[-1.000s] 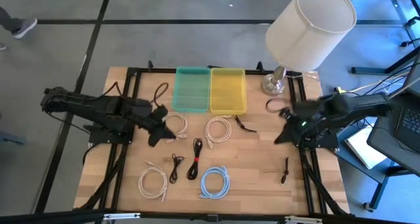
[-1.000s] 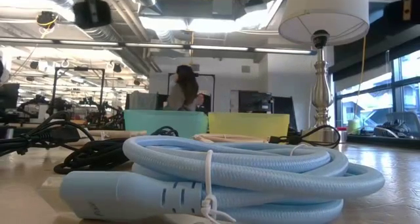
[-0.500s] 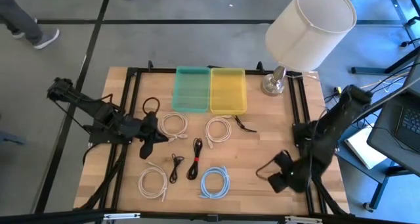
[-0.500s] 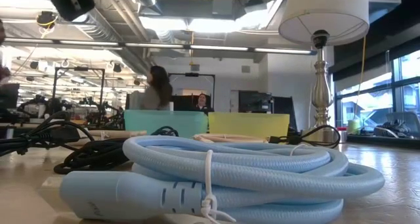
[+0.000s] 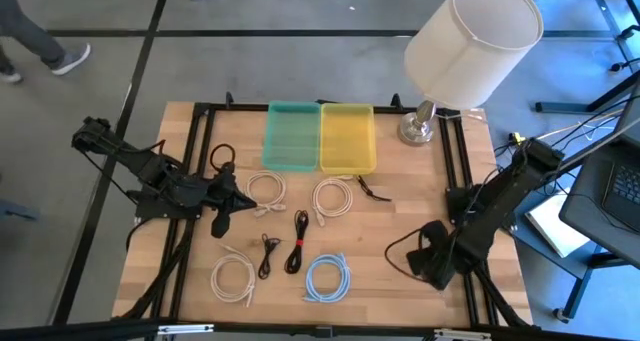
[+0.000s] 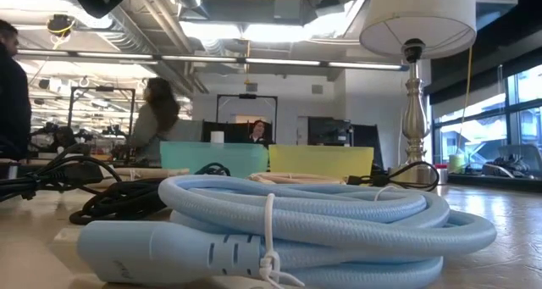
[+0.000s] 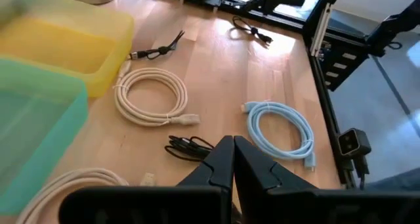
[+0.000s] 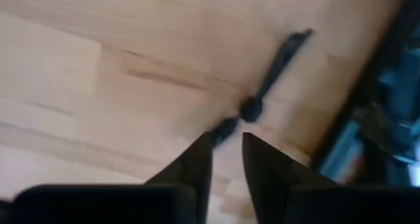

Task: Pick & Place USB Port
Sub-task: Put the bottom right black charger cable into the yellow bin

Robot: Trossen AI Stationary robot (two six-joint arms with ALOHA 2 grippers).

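A short black cable [image 8: 266,86] lies flat on the wooden table near its right edge. My right gripper [image 8: 226,152] points down just above it, fingers a little apart, and the cable's nearer end [image 8: 224,127] lies at the fingertips. Whether they touch, I cannot tell. In the high view the right gripper [image 5: 428,258] hides this cable. My left gripper [image 5: 225,197] hovers shut at the table's left, beside a white coil [image 5: 265,191], holding nothing.
A teal bin [image 5: 292,136] and a yellow bin [image 5: 347,138] stand at the far edge, a lamp [image 5: 470,41] at the far right. Coiled cables lie mid-table: white [image 5: 333,196], white [image 5: 233,278], light blue [image 5: 327,278], black [image 5: 298,241].
My right arm has swung from the table's right side toward the near edge and come down, its gripper tipping to point down over the short black cable. My left gripper has drawn back a little toward the table's left edge and rolled.
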